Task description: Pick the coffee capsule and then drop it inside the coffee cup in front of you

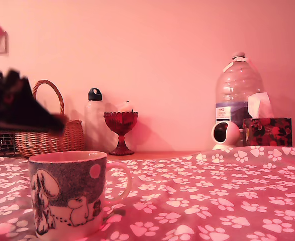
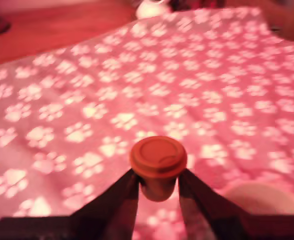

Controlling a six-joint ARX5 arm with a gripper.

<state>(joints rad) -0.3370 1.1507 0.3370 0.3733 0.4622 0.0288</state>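
The gripper (image 2: 158, 180) is clamping the coffee capsule (image 2: 158, 157), its two dark fingers (image 2: 121, 200) closed to a narrow gap and pressing against opposite sides of the capsule's body just beneath the wide, round rim. The capsule is sitting upright between them, lid facing the wrist camera, and is hanging above the pink paw-print cloth (image 2: 212, 100) without touching it. In the exterior view the gripper (image 1: 46, 118) is showing as a dark, motion-blurred shape at the left edge of the frame, above the coffee cup (image 1: 72, 193) and apart from it; the capsule cannot be made out in that blur. The coffee cup is standing upright in the lower left of the exterior frame on the paw-print cloth, its handle pointing toward the exterior view's right. Along the back, a wicker basket (image 1: 49, 133) is sitting at the left behind the gripper, a white bottle with a dark cap (image 1: 94, 120) is standing just beside a red goblet (image 1: 120, 128), and on the right a large clear water jug (image 1: 237, 95) is rising behind a small round white device (image 1: 224, 134) and a tissue box (image 1: 267, 131).
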